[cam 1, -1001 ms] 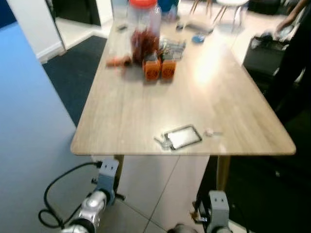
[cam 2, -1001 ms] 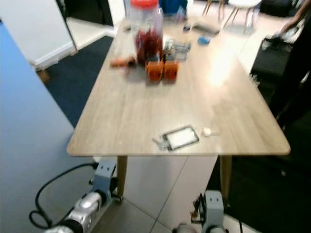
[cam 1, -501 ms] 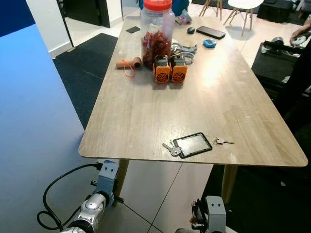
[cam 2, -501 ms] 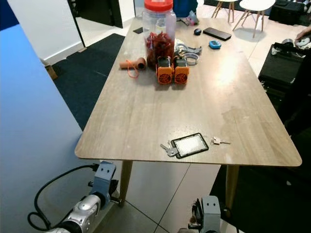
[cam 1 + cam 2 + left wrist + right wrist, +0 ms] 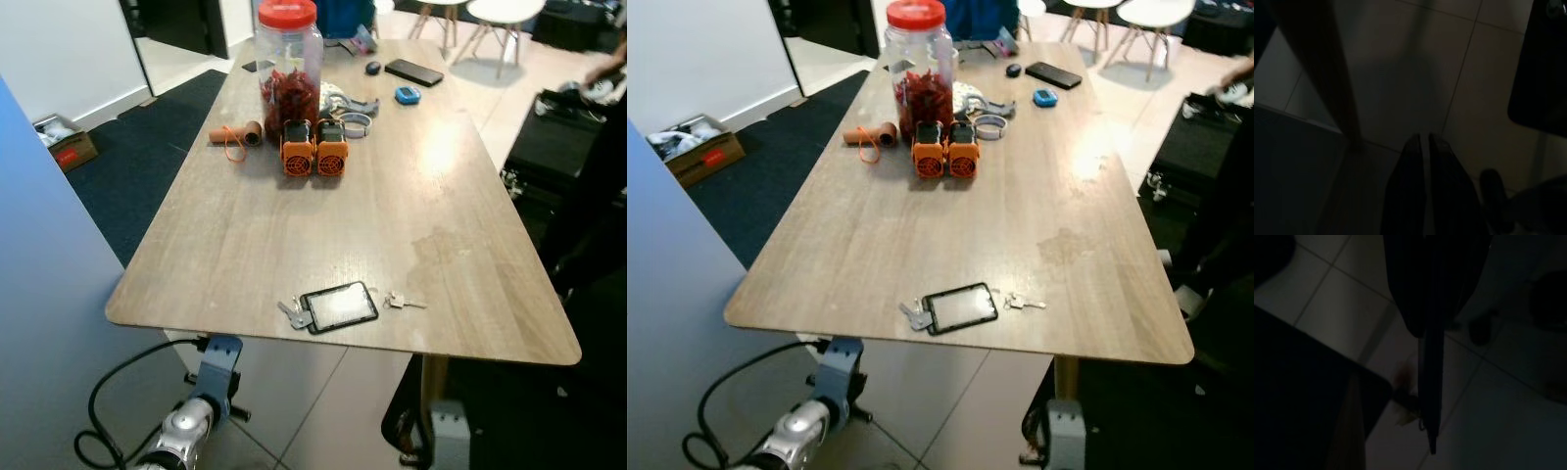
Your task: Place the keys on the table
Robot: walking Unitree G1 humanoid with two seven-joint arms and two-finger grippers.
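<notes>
Two sets of keys (image 5: 293,312) (image 5: 403,302) lie on your tabletop (image 5: 392,211), flanking one black card holder (image 5: 339,306) near the front edge; since the earlier frame only your camera and grippers have shifted. One jar (image 5: 287,67), two orange units (image 5: 314,160). Left gripper (image 5: 1423,142) fingers clenched, right gripper (image 5: 1432,352) fingers clenched, both hanging below.

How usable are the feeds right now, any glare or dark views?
Both eye views are sharp, with window glare on the far right of the table; the keys read clearly. Both wrist views are very dark: left claw dim over floor tiles.
</notes>
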